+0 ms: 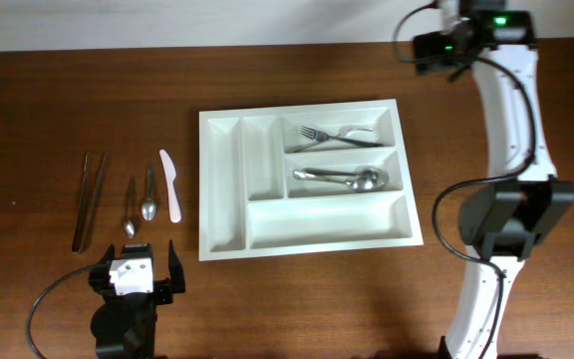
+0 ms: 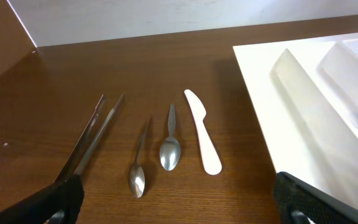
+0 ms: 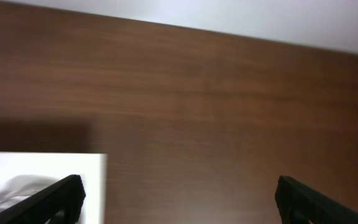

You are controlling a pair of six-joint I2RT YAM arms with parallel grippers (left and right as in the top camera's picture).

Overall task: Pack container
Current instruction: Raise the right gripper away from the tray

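The white five-compartment container [image 1: 223,179] lies mid-table. Its top right compartment holds forks [image 1: 337,135] and the middle right one holds spoons [image 1: 342,178]. The other compartments look empty. My left gripper [image 1: 136,271] is open and empty, near the front edge and left of the container. In the left wrist view the open jaws [image 2: 179,211] frame the table just short of the loose cutlery, with the container [image 2: 291,93] at the right. My right gripper [image 1: 514,194] is open and empty, to the right of the container. The right wrist view [image 3: 179,205] shows the container's far right corner [image 3: 73,163].
Left of the container lie metal tongs [image 1: 90,199] [image 2: 95,134], a small spoon [image 1: 130,211] [image 2: 138,165], a larger spoon [image 1: 149,194] [image 2: 169,146] and a white plastic knife [image 1: 171,184] [image 2: 202,134], side by side. The right arm's elbow [image 1: 466,40] rises at the right.
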